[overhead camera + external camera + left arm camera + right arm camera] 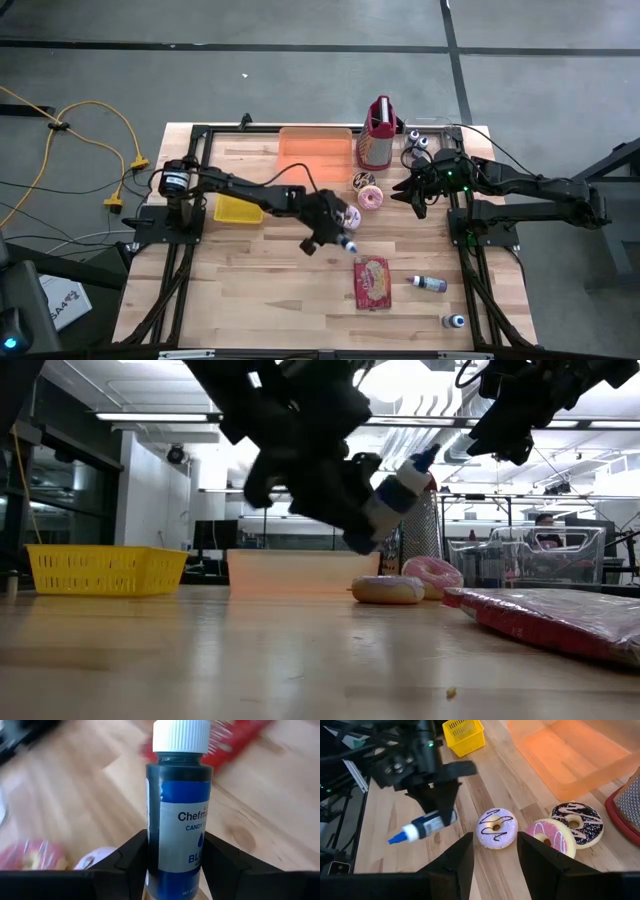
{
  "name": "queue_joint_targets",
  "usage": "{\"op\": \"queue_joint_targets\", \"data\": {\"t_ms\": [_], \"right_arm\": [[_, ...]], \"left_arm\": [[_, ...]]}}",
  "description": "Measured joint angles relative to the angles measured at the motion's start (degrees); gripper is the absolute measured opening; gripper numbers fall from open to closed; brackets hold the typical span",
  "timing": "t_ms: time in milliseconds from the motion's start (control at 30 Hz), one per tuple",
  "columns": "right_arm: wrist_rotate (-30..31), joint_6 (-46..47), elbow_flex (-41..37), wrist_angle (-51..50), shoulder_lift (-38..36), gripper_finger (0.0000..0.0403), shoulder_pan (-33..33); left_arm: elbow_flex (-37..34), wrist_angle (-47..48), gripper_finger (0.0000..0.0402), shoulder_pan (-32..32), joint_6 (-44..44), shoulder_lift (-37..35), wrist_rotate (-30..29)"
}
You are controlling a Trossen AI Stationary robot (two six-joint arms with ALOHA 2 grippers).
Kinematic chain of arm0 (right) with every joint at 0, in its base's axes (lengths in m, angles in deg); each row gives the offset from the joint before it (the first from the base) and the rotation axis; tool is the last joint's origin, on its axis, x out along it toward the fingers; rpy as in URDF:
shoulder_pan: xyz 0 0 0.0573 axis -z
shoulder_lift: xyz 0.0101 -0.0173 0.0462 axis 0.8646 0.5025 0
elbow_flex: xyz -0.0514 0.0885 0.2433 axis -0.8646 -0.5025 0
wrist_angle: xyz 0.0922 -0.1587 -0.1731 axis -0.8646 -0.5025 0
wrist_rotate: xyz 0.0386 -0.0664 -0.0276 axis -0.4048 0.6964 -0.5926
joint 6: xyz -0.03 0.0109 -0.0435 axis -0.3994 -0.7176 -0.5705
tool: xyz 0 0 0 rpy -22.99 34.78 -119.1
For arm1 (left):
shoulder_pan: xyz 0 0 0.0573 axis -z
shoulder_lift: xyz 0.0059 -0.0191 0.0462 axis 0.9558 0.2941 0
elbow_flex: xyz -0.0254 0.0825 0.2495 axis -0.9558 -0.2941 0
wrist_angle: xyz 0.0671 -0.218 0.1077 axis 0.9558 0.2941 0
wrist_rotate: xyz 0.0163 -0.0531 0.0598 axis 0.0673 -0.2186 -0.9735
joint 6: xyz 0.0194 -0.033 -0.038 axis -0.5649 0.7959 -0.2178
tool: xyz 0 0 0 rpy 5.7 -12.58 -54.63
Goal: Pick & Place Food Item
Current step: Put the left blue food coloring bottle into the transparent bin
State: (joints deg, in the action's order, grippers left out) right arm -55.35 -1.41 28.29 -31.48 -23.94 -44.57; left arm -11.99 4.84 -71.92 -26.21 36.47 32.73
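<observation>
Left gripper [343, 240] raised, clamping blue bottle [179, 815]

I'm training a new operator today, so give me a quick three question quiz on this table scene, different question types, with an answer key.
1. True or false: the left pincer holds the blue candy colouring bottle clear of the table.
2. Multiple choice: the doughnuts lie nearest which container? A) yellow basket B) orange bin C) red packet
3. Fill in: the right pincer hangs open above the ____.

Key: 1 true; 2 B; 3 doughnuts
</observation>
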Motion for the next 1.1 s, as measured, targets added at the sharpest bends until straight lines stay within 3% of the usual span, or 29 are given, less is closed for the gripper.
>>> {"op": "queue_joint_targets", "data": {"t_ms": [300, 467, 1100], "right_arm": [[-0.02, 0.0, 0.0, 0.02, 0.0, 0.0136, 0.0], [-0.02, -0.02, 0.0, 0.02, 0.0, 0.0136, 0.01], [0.01, -2.35, 0.0, 0.52, 0.0, 0.0136, 0.01]], "left_arm": [[0.0, -8.21, 0.0154, -3.12, 24.86, -0.61, -0.24], [0.0, -12.04, 0.0154, -3.61, 33.34, -0.72, -0.31], [0.0, -10.9, 0.0154, -1.79, 42.3, -0.72, 0.38]]}}
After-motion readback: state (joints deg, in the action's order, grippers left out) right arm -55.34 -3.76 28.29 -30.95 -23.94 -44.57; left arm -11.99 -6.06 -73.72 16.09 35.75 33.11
